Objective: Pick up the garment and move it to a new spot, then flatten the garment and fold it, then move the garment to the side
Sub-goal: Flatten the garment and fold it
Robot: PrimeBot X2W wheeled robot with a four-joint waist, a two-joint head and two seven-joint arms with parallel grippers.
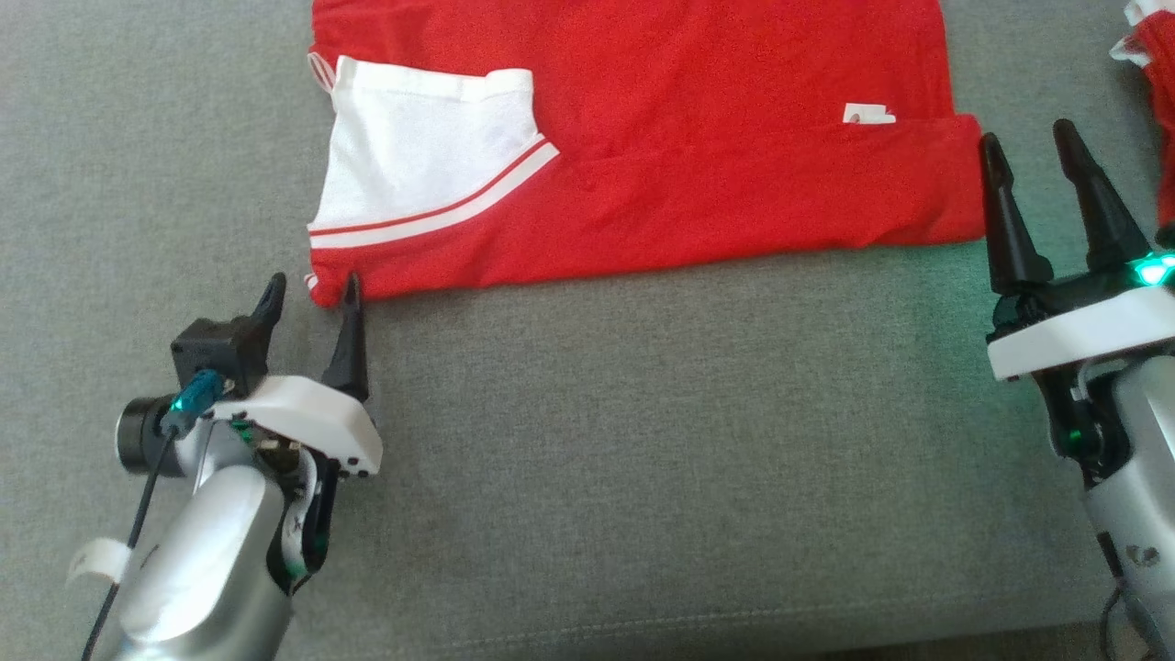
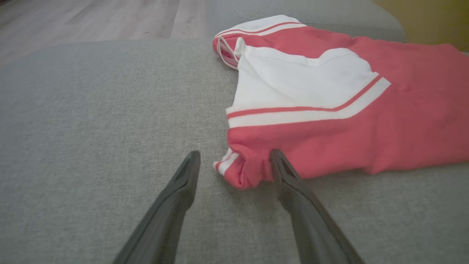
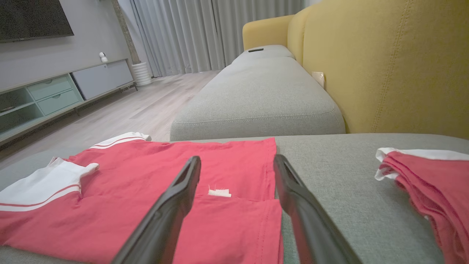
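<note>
The garment (image 1: 688,138) is red with a white, red-striped sleeve panel (image 1: 413,156) and lies folded flat on the grey sofa cushion (image 1: 643,459). My left gripper (image 1: 312,289) stands open at the garment's near left corner. In the left wrist view that bunched corner (image 2: 242,176) sits between the spread fingers of the left gripper (image 2: 235,157), loose on the cushion. My right gripper (image 1: 1028,138) is open at the garment's right edge. In the right wrist view the right gripper (image 3: 237,159) hovers over the garment (image 3: 110,205) near a small white label (image 3: 219,192), holding nothing.
A second red and white garment (image 1: 1158,55) lies bunched at the far right of the cushion, close beside my right gripper. The yellow sofa back (image 3: 384,66) rises behind it. Another grey seat cushion (image 3: 256,95) extends beyond, with wooden floor (image 3: 139,106) to its left.
</note>
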